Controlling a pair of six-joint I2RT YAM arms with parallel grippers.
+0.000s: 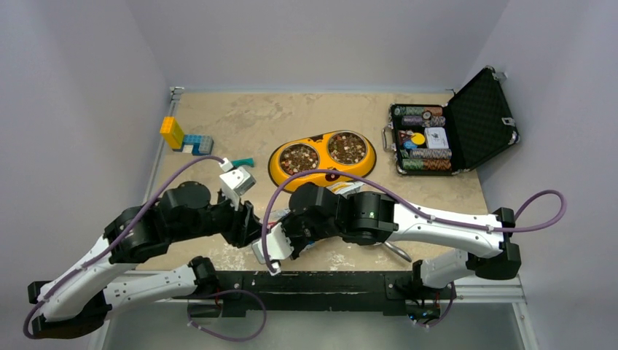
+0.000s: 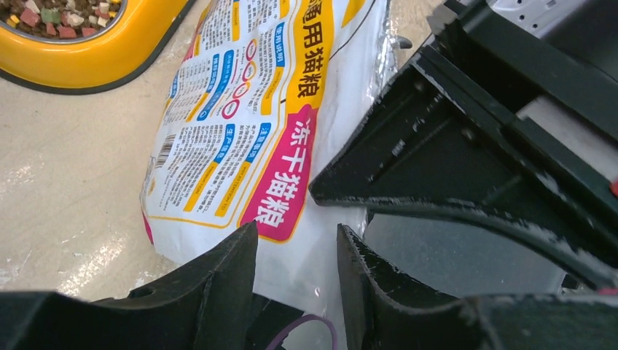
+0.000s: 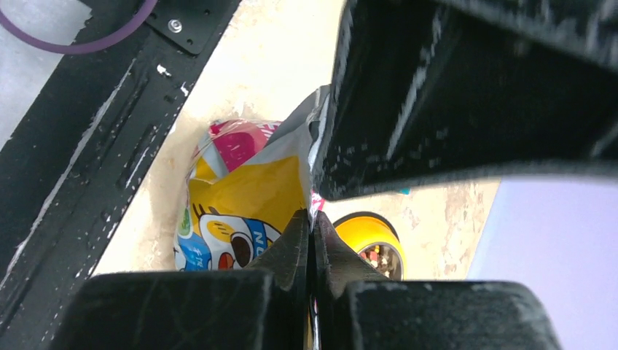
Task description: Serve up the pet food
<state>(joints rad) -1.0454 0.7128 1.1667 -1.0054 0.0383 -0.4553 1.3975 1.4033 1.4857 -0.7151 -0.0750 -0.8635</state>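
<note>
The pet food bag [image 2: 248,131], white with yellow and pink labels, hangs above the table between my two grippers. My right gripper [image 3: 312,226] is shut on the bag's top edge; the bag's yellow cartoon side [image 3: 240,211] hangs below it. My left gripper [image 2: 297,240] is open, with the bag's white bottom edge lying between its fingers. Brown kibble [image 1: 299,155] fills both wells of the yellow double bowl [image 1: 323,175], just beyond the bag. From above the bag [image 1: 339,187] is mostly hidden under the left gripper [image 1: 251,222] and the right gripper [image 1: 286,235].
An open black case of poker chips [image 1: 444,135] stands at the back right. Yellow and blue toy blocks [image 1: 182,138] sit at the back left. A teal item [image 1: 244,162] lies left of the bowl. A metal handle [image 1: 397,250] lies under the right arm.
</note>
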